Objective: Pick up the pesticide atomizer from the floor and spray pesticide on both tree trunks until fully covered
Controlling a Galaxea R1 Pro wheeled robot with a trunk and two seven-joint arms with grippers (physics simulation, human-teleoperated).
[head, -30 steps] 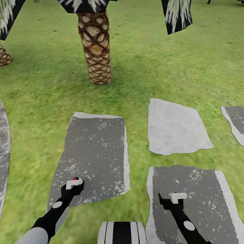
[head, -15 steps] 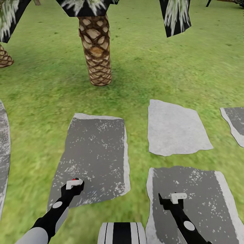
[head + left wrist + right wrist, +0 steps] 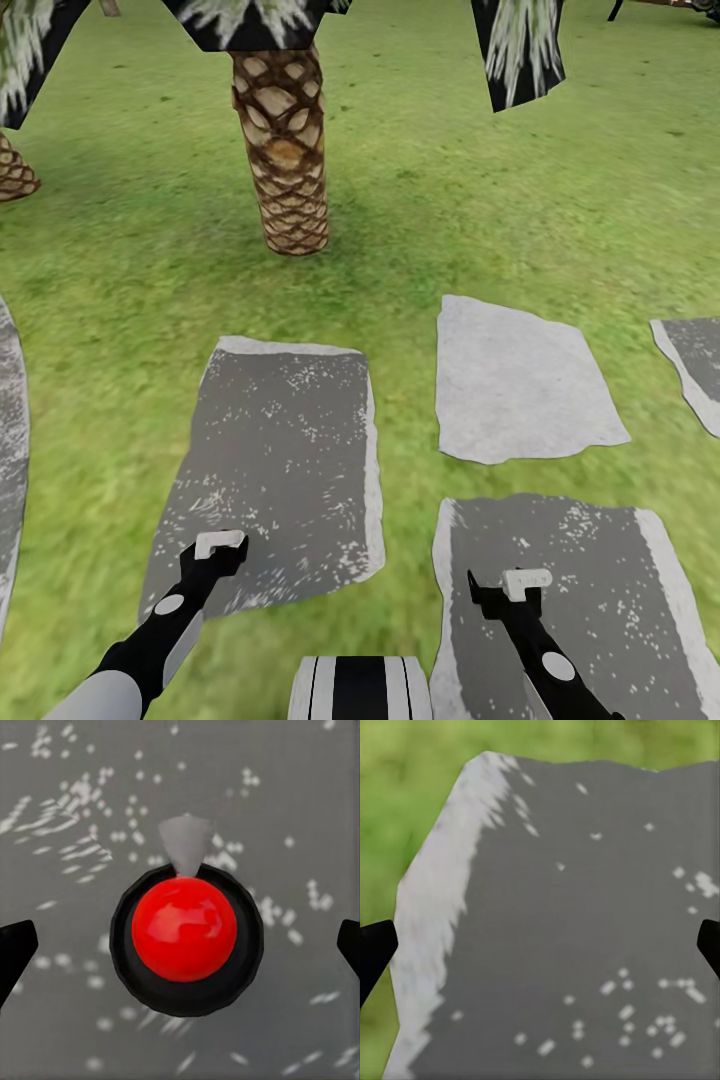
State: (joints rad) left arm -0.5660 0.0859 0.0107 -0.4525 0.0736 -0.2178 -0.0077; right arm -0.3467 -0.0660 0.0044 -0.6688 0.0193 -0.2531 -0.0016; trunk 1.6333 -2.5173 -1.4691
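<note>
The left gripper (image 3: 220, 548) hangs over a dark grey, white-speckled paving slab (image 3: 280, 440) set in the blurry green grass lawn (image 3: 500, 180). Its black fingertips (image 3: 15, 952) sit at the two far edges of the left wrist view, so the claw is spread wide and holds nothing. Between them in that view, lying on the speckled stone, is the pesticide atomizer (image 3: 184, 930): a glossy red round top seated in a black ring, with a short pale grey tapered spout pointing away from it (nothing touches it, and both fingertips stand well apart from its sides). The right gripper (image 3: 520, 585) hovers over a second dark grey speckled slab (image 3: 580, 580), near that slab's whitish worn edge and the grass beside it. Its black fingertips (image 3: 375, 952) are likewise at the far edges of the right wrist view, spread wide and empty. Ahead of this slab lies a lighter, plain pale grey paving stone (image 3: 515, 375). Farther out on the lawn stands a brown palm trunk with a scaly diamond pattern (image 3: 285, 150), dark fronds (image 3: 520, 45) hanging above it, and the base of another scaly trunk (image 3: 12, 165) shows at the left edge. The robot's white-and-black striped torso (image 3: 360, 688) is low between the two arms.
</note>
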